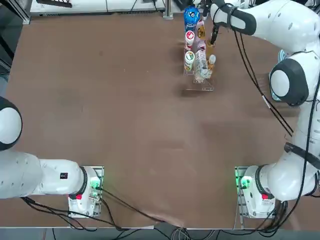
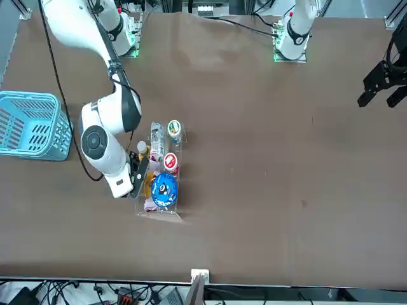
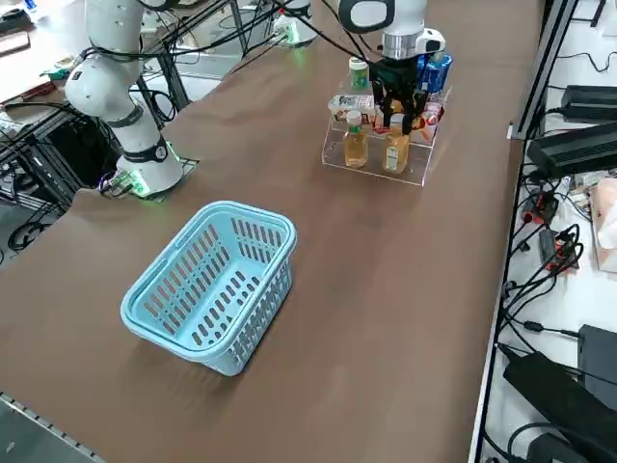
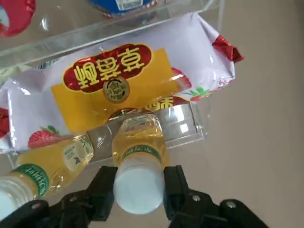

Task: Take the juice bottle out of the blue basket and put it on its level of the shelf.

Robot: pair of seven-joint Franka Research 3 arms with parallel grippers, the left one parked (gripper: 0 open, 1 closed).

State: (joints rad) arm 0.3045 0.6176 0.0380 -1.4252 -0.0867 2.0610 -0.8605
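My right gripper [image 4: 139,190] has its fingers [image 4: 103,190] clamped on the neck of the juice bottle [image 4: 138,156], just under its white cap, and I hold it upright at the lowest, front level of the shelf [image 3: 371,166]. It stands right beside the near-identical second bottle [image 3: 356,141], below the level where a pink strawberry snack packet [image 4: 118,90] lies. Whether its base already rests on the acrylic I cannot tell. The blue basket [image 3: 212,285] sits well apart on the counter [image 3: 386,289] and looks empty, so the taking-out is done and the carry across too. By my reckoning, what is left is to settle the bottle, let go and pull clear without knocking its neighbour.
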